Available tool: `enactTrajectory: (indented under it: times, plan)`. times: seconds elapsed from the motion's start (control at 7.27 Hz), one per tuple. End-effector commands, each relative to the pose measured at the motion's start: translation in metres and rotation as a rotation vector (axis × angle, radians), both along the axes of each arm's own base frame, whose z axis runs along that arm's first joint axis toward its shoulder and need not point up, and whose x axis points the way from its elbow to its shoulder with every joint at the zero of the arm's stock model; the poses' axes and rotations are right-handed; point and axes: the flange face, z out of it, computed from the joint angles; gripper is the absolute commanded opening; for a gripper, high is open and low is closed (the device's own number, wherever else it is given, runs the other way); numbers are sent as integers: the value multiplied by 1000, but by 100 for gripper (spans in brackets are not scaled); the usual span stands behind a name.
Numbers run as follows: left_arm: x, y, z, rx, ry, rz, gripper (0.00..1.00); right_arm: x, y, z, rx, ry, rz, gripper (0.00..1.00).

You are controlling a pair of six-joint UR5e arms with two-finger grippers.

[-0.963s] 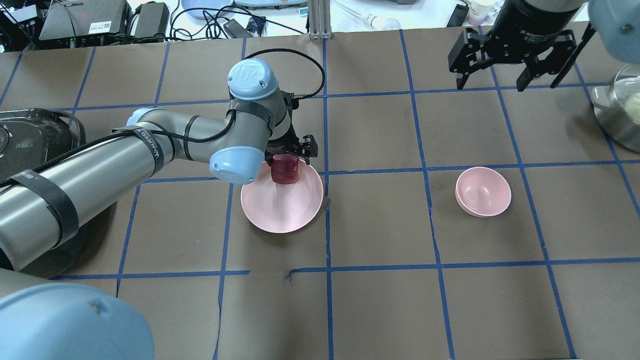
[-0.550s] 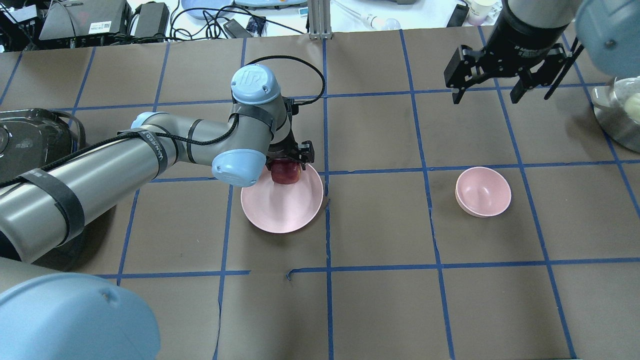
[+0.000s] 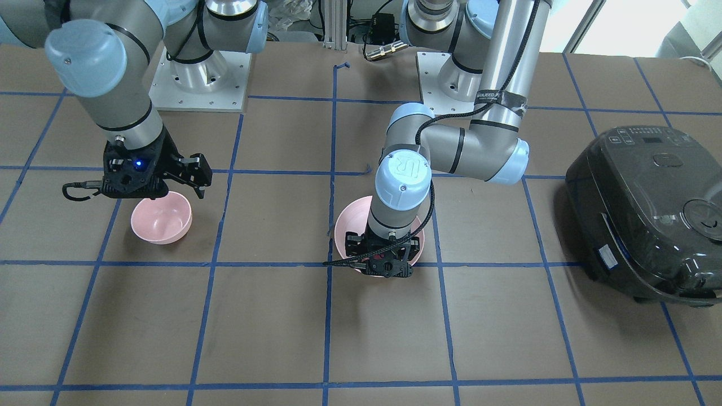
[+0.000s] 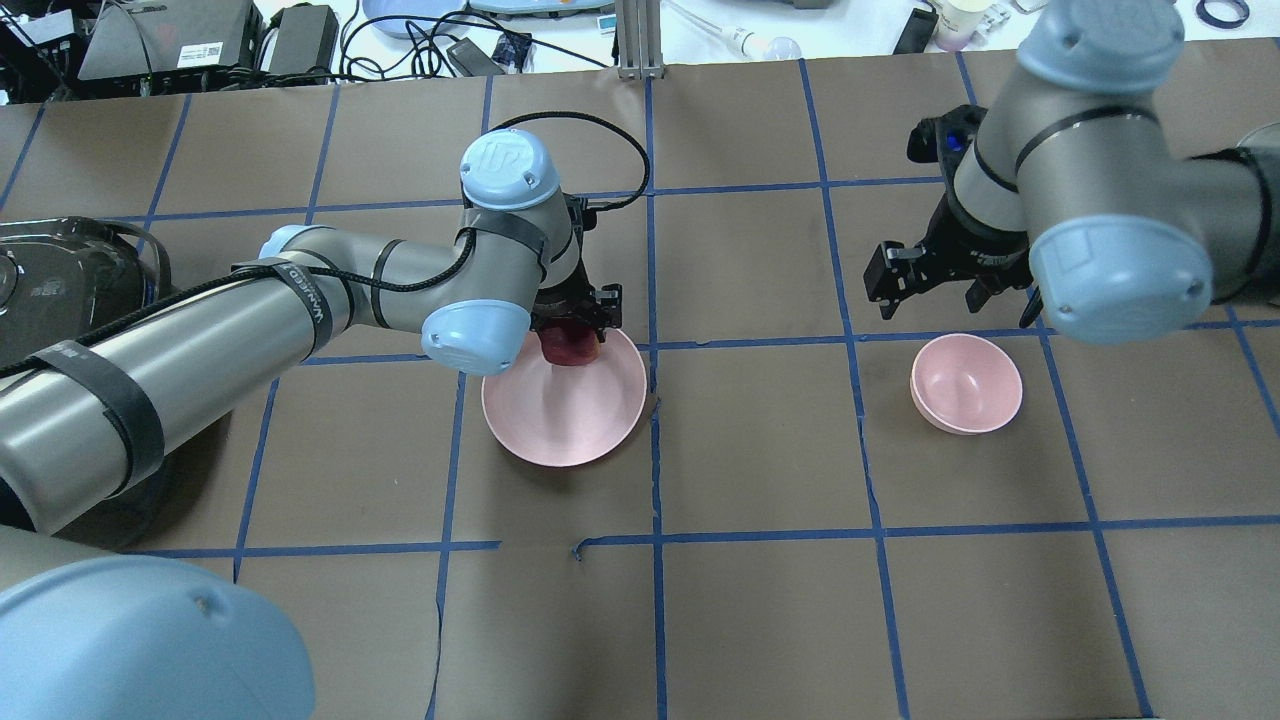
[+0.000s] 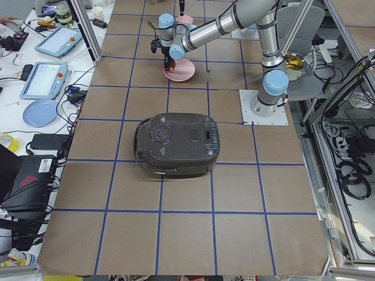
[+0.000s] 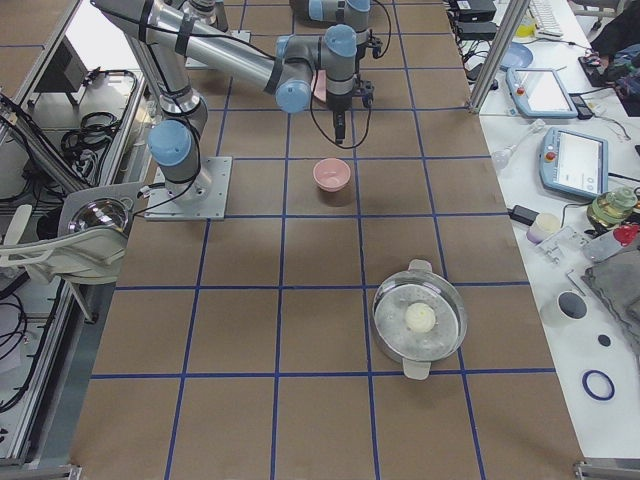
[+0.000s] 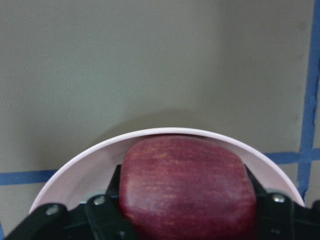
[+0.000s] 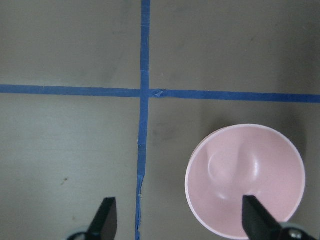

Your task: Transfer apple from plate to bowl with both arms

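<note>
The dark red apple (image 4: 571,350) sits at the far rim of the wide pink plate (image 4: 560,415). My left gripper (image 4: 574,332) is down over it and shut on it. In the left wrist view the black fingers (image 7: 111,192) press both sides of the apple (image 7: 185,185) inside the plate's rim (image 7: 165,131). The small deep pink bowl (image 4: 966,383) stands empty to the right. My right gripper (image 4: 955,298) is open and empty, hovering just beyond the bowl. The right wrist view shows the gripper (image 8: 177,220) open, with the bowl (image 8: 245,180) under its right finger.
A black rice cooker (image 4: 60,290) stands at the table's left edge, beside my left arm. A steel pot with a glass lid (image 6: 420,320) stands at the right end. Cables and devices (image 4: 300,35) lie beyond the far edge.
My left gripper has closed on the apple. My right arm has swung in from the far right corner to hover by the bowl, its gripper still open.
</note>
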Motion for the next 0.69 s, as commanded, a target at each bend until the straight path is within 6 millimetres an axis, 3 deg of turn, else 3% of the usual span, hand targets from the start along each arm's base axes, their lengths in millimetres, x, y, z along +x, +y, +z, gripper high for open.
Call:
enactTrajectory:
  times: [0.0, 0.14, 0.28, 0.41, 0.55]
  plan:
    - [7, -3, 25, -33, 7, 5, 3, -4, 31, -70, -39, 8, -4, 88]
    - [13, -4, 37, -44, 10, 9, 3, -3, 40, -81, -46, 10, -1, 78]
    - [15, -4, 43, -53, 13, 9, 3, -3, 41, -83, -43, 14, 4, 52]
    - [17, -3, 50, -60, 13, -6, 3, -5, 41, -82, -44, 32, 15, 8]
    - [16, -1, 59, -48, 12, -8, 2, -8, 40, -81, -49, 67, 45, 0]
